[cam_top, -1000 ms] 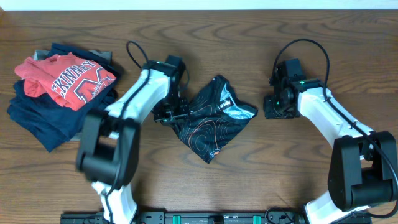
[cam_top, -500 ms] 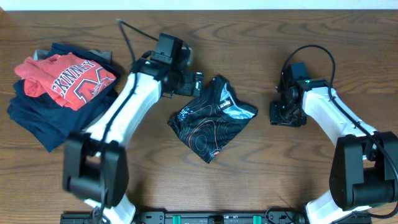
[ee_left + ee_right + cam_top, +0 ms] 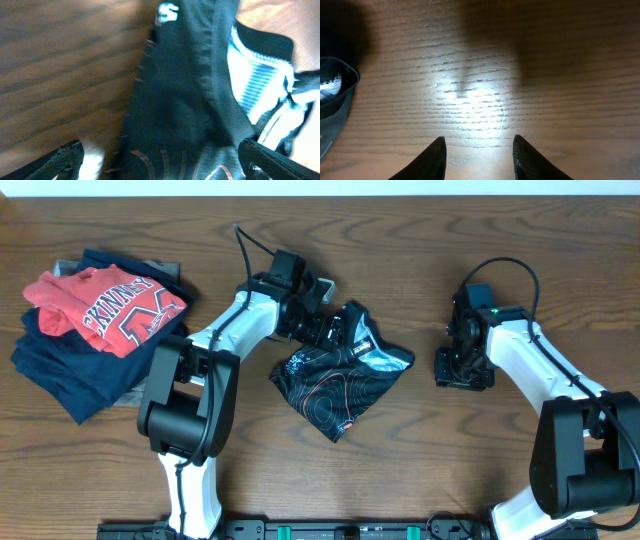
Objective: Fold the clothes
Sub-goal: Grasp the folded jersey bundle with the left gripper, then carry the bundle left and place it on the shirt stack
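Your left gripper [image 3: 323,330] reaches inward, jaws spread wide. Your right gripper [image 3: 462,369] points down, jaws parted, apparently hovering low.

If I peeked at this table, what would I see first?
Probably the crumpled black garment with orange swirly lines in the middle of the table, with the left gripper at its far edge, jaws wide open. Next, the bright red t-shirt on a navy pile at the far left.
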{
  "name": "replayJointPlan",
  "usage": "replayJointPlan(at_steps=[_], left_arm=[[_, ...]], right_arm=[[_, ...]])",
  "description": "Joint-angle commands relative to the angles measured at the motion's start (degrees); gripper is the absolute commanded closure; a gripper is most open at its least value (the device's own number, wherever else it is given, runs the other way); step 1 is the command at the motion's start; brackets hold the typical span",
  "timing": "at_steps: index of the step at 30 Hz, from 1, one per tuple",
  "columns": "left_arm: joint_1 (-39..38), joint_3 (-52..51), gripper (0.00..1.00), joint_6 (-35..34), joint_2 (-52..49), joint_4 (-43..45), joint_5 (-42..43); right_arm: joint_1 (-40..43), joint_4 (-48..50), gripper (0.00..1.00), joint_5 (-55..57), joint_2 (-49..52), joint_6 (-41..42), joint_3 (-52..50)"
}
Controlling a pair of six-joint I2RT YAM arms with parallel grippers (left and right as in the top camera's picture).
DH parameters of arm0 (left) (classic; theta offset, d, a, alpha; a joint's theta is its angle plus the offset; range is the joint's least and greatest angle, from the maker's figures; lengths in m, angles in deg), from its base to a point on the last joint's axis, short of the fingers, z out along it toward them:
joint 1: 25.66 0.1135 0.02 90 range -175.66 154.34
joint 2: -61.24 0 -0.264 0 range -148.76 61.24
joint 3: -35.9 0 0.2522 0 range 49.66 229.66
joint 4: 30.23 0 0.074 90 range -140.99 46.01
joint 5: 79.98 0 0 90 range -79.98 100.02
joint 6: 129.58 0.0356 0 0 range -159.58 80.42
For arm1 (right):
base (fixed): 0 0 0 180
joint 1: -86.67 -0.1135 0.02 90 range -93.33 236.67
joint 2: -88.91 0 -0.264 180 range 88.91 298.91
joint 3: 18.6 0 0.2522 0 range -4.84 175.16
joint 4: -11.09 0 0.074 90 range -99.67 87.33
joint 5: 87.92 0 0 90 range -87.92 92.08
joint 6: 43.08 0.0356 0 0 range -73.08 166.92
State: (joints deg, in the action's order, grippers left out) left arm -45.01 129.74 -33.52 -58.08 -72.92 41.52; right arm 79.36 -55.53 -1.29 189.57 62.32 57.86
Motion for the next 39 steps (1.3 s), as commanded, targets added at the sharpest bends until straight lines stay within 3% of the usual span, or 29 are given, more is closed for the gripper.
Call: replayJointPlan(at_steps=[1,4,7,12,27,39], left_arm=[[-1.29,-0.24,0.07,0.96,-4.44,-1.51,6.4],[-3.13,-0.24,0.26,0.98,-5.42,-2.97,6.84],[-4.92,-0.24,0.57,0.96,-5.42,-3.19,5.53],[-5.35,-0.22,0.93,-1.07,-5.4,-1.77,0.52],[0.31,4.42,0.94,-4.04,0.28,-2.34,-1.55],[10.08,4.46,0.94,-8.15,26.67,-8.22,-27.1]], right_arm=[[0.39,-0.48,0.58,0.11,0.04,0.92,0.61],[0.39,-0.76,0.59,0.13,0.04,0.9,0.61],[0.46,-1.01,0.58,0.13,0.04,0.9,0.61],[1.53,-2.45,0.59,0.2,-0.48,0.87,0.61],[8.9,-3.82,0.56,0.35,-10.73,0.55,0.61],[11.17,-5.9,0.55,0.35,-14.21,-1.77,0.61]])
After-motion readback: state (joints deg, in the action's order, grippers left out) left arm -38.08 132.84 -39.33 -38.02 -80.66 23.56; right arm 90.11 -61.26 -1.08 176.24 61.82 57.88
